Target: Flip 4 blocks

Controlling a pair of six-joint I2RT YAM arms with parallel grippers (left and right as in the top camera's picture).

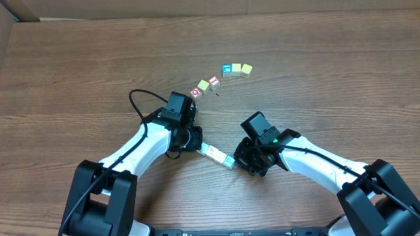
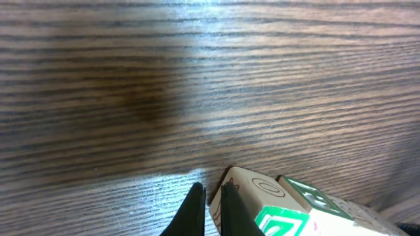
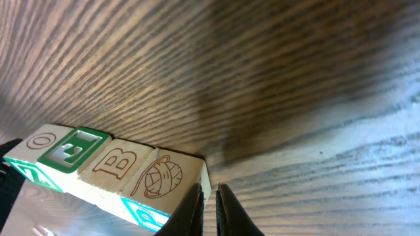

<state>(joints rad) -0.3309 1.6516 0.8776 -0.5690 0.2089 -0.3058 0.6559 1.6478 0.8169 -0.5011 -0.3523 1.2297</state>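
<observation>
Overhead: row of blocks point(image 1: 216, 155) has both ends tucked under the left tool point(image 1: 196, 143) and right tool point(image 1: 239, 161); letters on the loose cubes point(image 1: 236, 69) too small to read. Left wrist: row runs off bottom edge. Right wrist: row's lower faces in view, tool tips too.

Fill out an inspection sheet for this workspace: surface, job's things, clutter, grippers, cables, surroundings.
Surface: wooden table, bare grain.
Job's things: four blocks in a row, end to end between the two grippers; faces show an O, a green letter, a B and a ball of yarn.
Clutter: six spare blocks in a loose arc farther back, two with red faces.
Grippers: left gripper shut, at one end of the row; right gripper shut at the other end, nothing between its fingers.
Cables: black cable loops out from the left arm.
Surroundings: pale strip past the far edge; nothing else seen.
</observation>
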